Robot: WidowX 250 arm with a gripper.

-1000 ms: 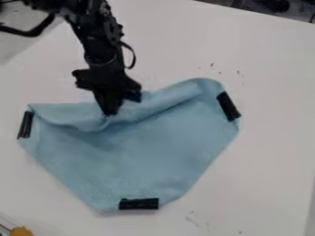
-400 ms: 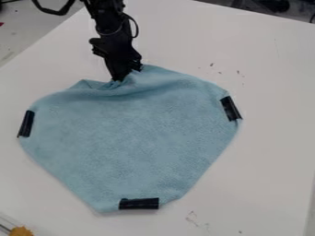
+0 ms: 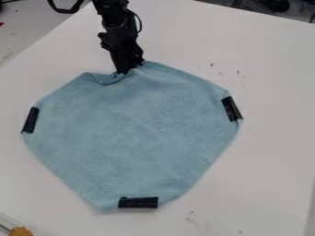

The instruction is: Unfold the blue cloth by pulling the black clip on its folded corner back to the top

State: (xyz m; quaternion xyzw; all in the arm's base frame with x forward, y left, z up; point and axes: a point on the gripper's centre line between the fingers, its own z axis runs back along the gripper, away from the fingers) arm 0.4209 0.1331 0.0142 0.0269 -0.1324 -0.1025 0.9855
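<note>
- A black robot arm [image 3: 117,27] comes in from the far edge, left of centre, and slants down towards the near side.
- Its end effector [image 3: 125,70] is at the far edge of a light blue cloth [image 3: 135,138], left of that edge's middle. It appears closed on a small pinch of the fabric, judging by the short folds gathered around its tip.
- The cloth lies on a white surface [image 3: 274,161], filling much of the middle and left. From the end effector, nearly all of it stretches towards the near side, spreading out to both left and right.
- The cloth has a many-sided outline, about as wide as it is deep, so no long axis stands out. It narrows towards the near side, and most of it looks smooth.
- Three black strips sit along its border: a left strip [image 3: 30,120], nearly upright in the view; a right strip [image 3: 232,109], leaning slightly; and a near strip [image 3: 137,202], running left to right. All three are well apart from the end effector.
- An orange-brown object [image 3: 21,231] is partly in view at the near left corner, apart from the cloth.
</note>
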